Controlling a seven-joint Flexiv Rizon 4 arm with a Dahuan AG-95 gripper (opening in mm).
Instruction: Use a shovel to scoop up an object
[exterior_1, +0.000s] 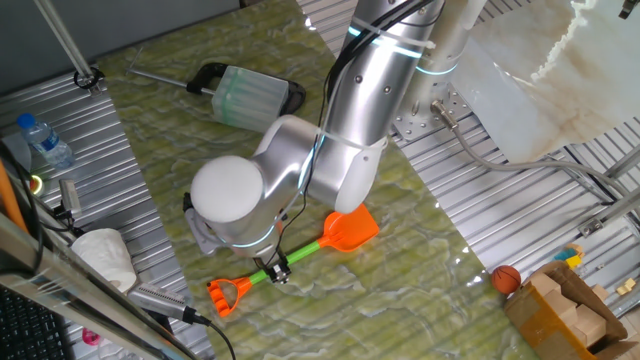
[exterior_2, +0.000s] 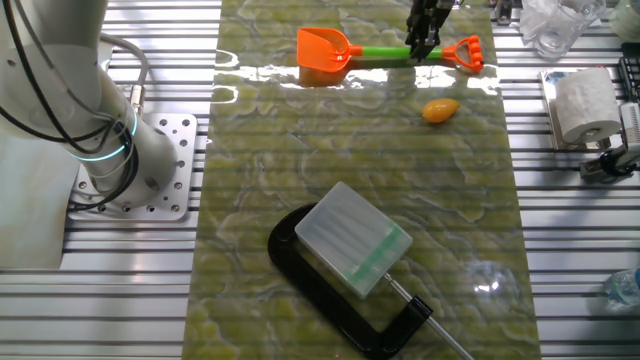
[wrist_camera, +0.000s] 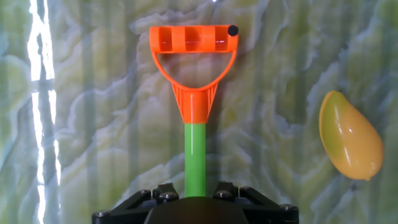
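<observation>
**Mia:** Where is the toy plastic shovel with the flat orange blade and long green stick (exterior_2: 385, 52)?

**Ben:** It lies flat on the green marbled desk (exterior_2: 300, 180), crosswise. Its orange loop handle points to one long edge and its blade to the other.

**Mia:** Does the robot have it?

**Ben:** The black two-finger pincer (exterior_2: 422, 48) is down over the green stick, near the loop handle. One fixed view shows the tips right at the stick. The hand view shows the stick running straight out from between the jaws. But I cannot tell if they squeeze it or only stand around it.

**Mia:** Why grab it there?

**Ben:** I think so the blade stays free far out in front, ready to slide under something.

**Mia:** Under what?

**Ben:** The small smooth yellow-orange oval, like a toy mango (exterior_2: 440, 109). It rests on the desk near the handle end, apart from the shovel, not by the blade. So the blade probably has to swing round to reach it.

**Mia:** What else is there?

**Ben:** A black clamp holding a pale see-through box (exterior_2: 355, 238), well apart.
</observation>
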